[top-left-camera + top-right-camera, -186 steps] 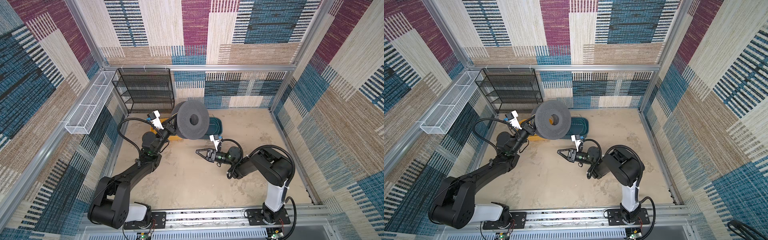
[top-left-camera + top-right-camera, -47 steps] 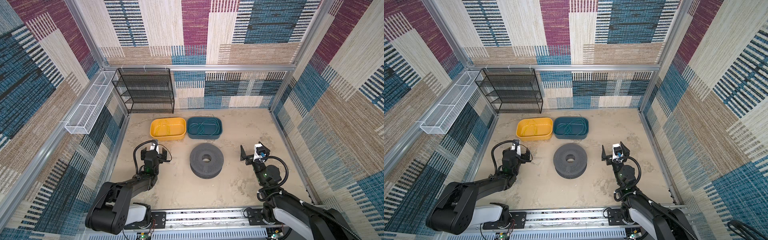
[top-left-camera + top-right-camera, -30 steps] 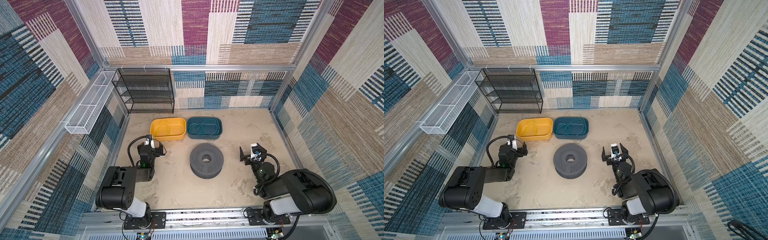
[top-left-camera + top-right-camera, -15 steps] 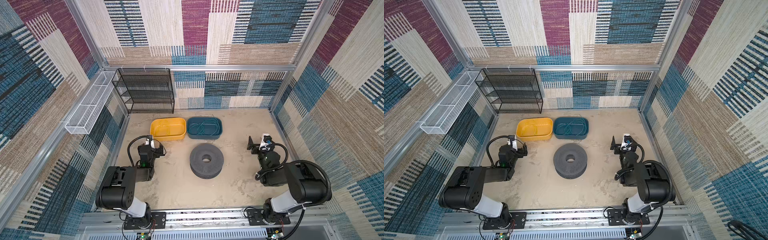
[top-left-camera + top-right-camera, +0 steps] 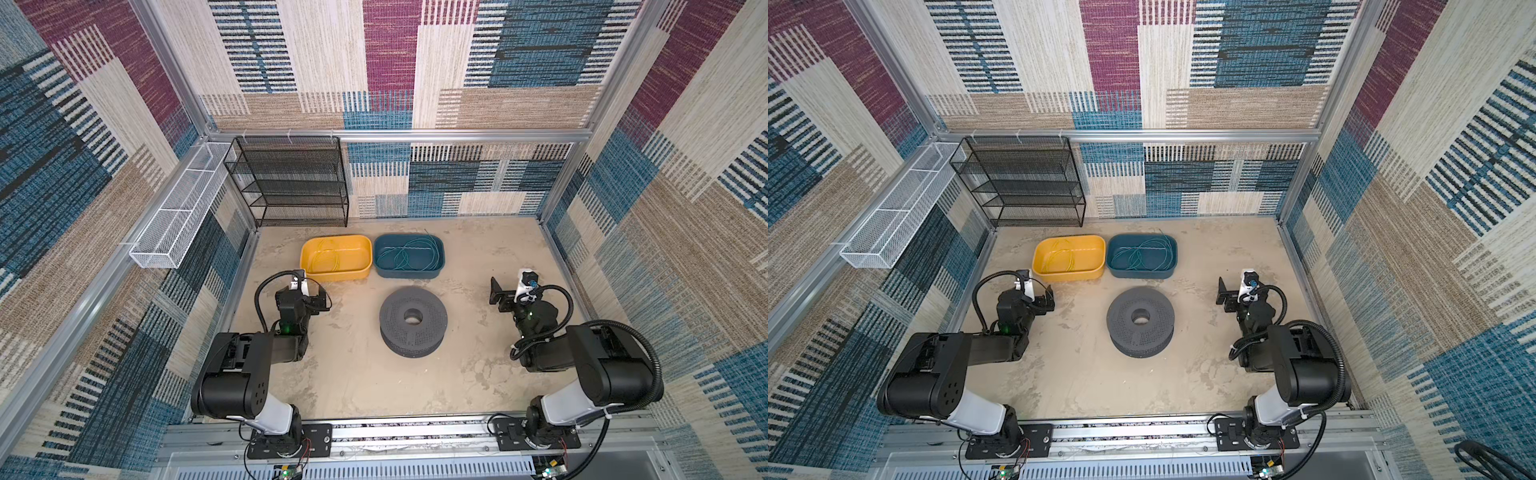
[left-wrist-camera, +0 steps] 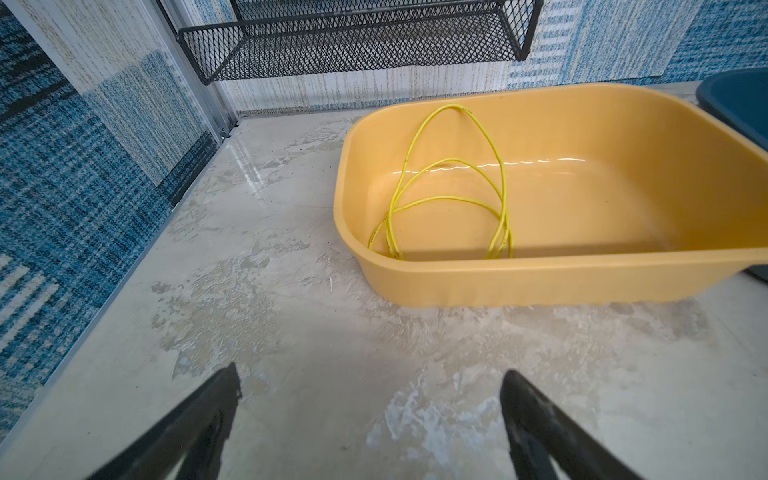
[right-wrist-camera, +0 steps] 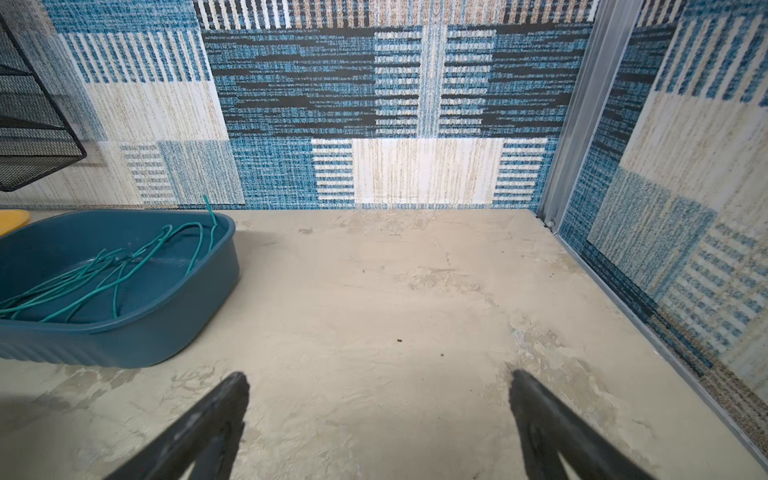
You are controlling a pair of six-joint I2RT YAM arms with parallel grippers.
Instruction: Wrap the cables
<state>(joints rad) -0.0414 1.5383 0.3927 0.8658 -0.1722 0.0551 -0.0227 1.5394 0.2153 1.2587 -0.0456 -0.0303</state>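
L gripper (image 5: 319, 297), both top views: jaws spread, empty, near yellow tub (image 5: 336, 275). R gripper (image 5: 498, 296) spread, empty, well right of spool (image 5: 413, 332). Yellow cable (image 5: 321, 259) in yellow tub, teal cables (image 5: 405, 250) in teal tub (image 5: 409, 274). L wrist: fingers (image 6: 216, 399) apart, cable (image 6: 449, 199) looped in tub. R wrist: fingers (image 7: 224, 399) apart, teal cables (image 7: 104, 278) heaped in tub.

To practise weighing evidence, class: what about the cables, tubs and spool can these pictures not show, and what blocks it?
- Thin yellow cable: nearest loops hidden behind the yellow plastic tub's near wall, left wrist view.
- Thin teal cable: cut off, with its teal plastic tub, by the picture edge, right wrist view.
- Plug ends: too small, both top views.
- Grey perforated spool: core hidden under its top flange, both top views.
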